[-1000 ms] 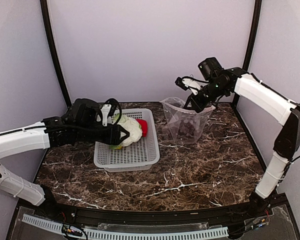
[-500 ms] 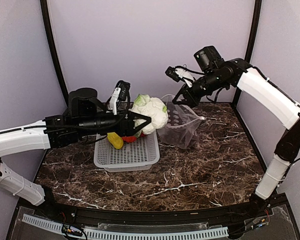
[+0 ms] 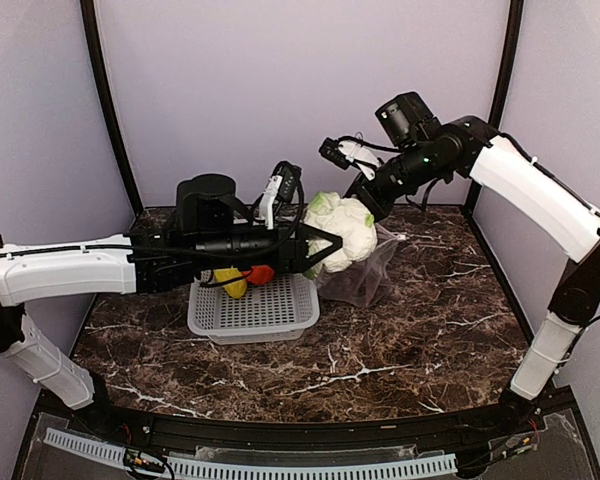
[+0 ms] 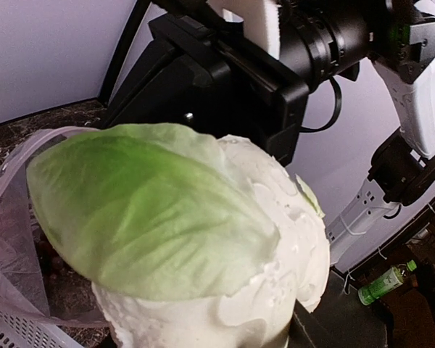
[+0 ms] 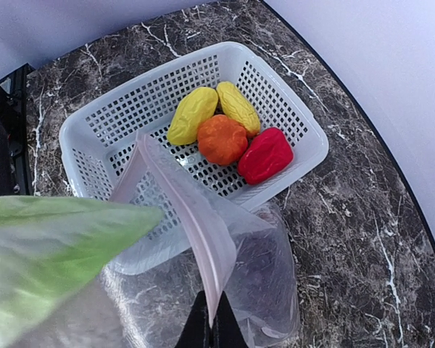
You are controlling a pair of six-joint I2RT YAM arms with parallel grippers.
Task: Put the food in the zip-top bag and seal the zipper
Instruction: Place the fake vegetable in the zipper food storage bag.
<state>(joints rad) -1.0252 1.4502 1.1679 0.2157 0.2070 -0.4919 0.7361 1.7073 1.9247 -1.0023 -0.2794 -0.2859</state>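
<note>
My left gripper (image 3: 323, 250) is shut on the white cauliflower with green leaves and holds it in the air at the bag's mouth. The cauliflower fills the left wrist view (image 4: 203, 239) and hides the fingers there. My right gripper (image 5: 212, 330) is shut on the pinkish-white zipper strip (image 5: 180, 206) and holds the clear bag (image 3: 368, 272) up and open, tilted toward the basket. The bag is still empty; the dark marble table shows through it. Two yellow pieces (image 5: 192, 114), an orange piece (image 5: 221, 138) and a red piece (image 5: 266, 154) lie in the basket.
The white mesh basket (image 3: 280, 322) stands on the marble table left of the bag, under my left arm. The right arm (image 3: 525, 195) reaches in from the right above the bag. Purple walls close the back and both sides.
My left gripper lifted the cauliflower out of the basket and carried it right, up to the bag's mouth. My right gripper moved left, pulling the bag's edge over and tilting the bag.
</note>
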